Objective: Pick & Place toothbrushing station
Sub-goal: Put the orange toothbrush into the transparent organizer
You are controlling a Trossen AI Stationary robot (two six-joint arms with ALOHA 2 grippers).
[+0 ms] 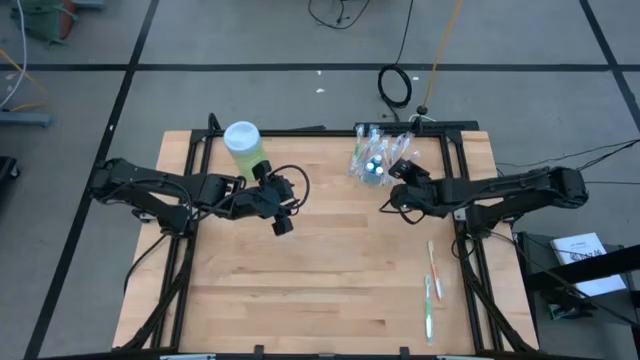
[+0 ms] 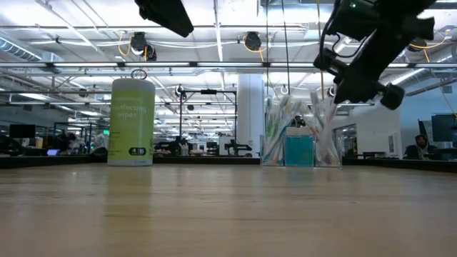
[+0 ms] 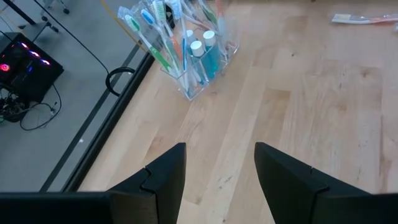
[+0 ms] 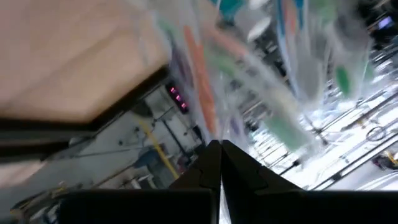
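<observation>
Toward nine o'clock on the wooden table [image 1: 320, 260], the left arm reaches in from the left edge, its left gripper [image 1: 277, 212] raised above the boards with its two fingers partly open and nothing between them. Just beside it at ten o'clock, a light-green canister [image 1: 244, 146] with a white lid stands upright close to the far edge. Bare wood runs from the middle down to six o'clock, leaving broad open room there. Near twelve to one o'clock, hard against the far edge, the clear cup [image 1: 372, 160] stands packed with toothbrushes [image 3: 149, 38] and small bottles of blue liquid. Right beside it, on its three o'clock side, the right gripper [image 1: 398, 178] hovers with fingers pressed together, grasping a wrapped toothbrush. Around four to five o'clock, loose toothbrushes [image 1: 432, 290] lie flat near the right edge, well apart from the cup.
</observation>
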